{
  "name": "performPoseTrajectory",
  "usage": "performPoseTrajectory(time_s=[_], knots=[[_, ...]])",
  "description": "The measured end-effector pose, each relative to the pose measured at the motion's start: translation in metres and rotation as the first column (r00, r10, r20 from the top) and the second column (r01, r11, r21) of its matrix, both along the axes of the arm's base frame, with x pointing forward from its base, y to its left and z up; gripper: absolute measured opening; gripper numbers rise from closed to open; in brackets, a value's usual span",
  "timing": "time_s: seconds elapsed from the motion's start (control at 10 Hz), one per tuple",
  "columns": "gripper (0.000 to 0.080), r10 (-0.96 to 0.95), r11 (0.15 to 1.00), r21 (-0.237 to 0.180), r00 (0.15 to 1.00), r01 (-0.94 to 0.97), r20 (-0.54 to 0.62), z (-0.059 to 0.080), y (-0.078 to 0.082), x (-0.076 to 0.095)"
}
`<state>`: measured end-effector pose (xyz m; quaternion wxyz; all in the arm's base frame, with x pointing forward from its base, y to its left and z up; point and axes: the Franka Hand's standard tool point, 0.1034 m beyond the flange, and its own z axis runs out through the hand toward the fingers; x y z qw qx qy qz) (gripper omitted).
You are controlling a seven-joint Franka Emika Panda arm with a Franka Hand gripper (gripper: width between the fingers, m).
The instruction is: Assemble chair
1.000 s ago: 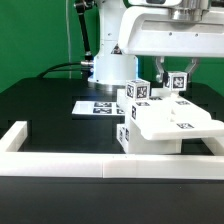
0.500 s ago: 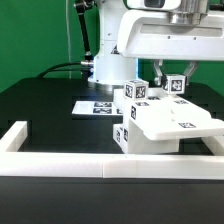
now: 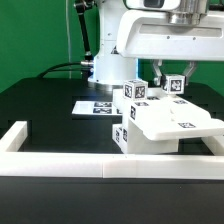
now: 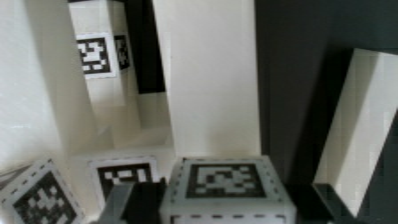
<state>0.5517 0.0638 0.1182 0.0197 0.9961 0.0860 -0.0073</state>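
From the exterior view, the chair [image 3: 160,122] stands partly built on the black table [image 3: 50,110], near the low white wall [image 3: 60,163] and just in front of the marker board [image 3: 92,106]. The gripper [image 3: 176,80] is clamped on a small tagged cube.

In the wrist view, the gripper's fingers [image 4: 125,205] pinch that cube [image 4: 226,185], with white chair panels [image 4: 205,80] beyond.

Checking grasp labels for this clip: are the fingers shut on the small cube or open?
Shut on the small cube: in the exterior view the fingers flank its tagged top; the wrist view shows that tagged end between them.
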Motion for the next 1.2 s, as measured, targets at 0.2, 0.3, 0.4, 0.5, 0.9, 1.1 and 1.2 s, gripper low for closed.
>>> performPoseTrajectory(time_s=[0.2, 0.3, 0.4, 0.5, 0.9, 1.1, 1.2], knots=[[0.0287, -0.001, 1.000, 0.000, 1.000, 0.001, 0.000, 0.0000, -0.0005, 0.0001], [0.0287, -0.001, 1.000, 0.000, 1.000, 0.001, 0.001, 0.0000, -0.0004, 0.0001], [0.0287, -0.001, 1.000, 0.000, 1.000, 0.001, 0.001, 0.0001, -0.0006, 0.0002], [0.0287, -0.001, 1.000, 0.000, 1.000, 0.001, 0.001, 0.0001, -0.0006, 0.0002], [0.0287, -0.013, 1.000, 0.000, 1.000, 0.013, 0.001, 0.0001, -0.0006, 0.0002], [0.0287, -0.017, 1.000, 0.000, 1.000, 0.017, 0.001, 0.0001, -0.0006, 0.0002], [0.0287, -0.067, 0.998, 0.000, 0.998, 0.067, 0.003, 0.0000, -0.0005, 0.0002]])
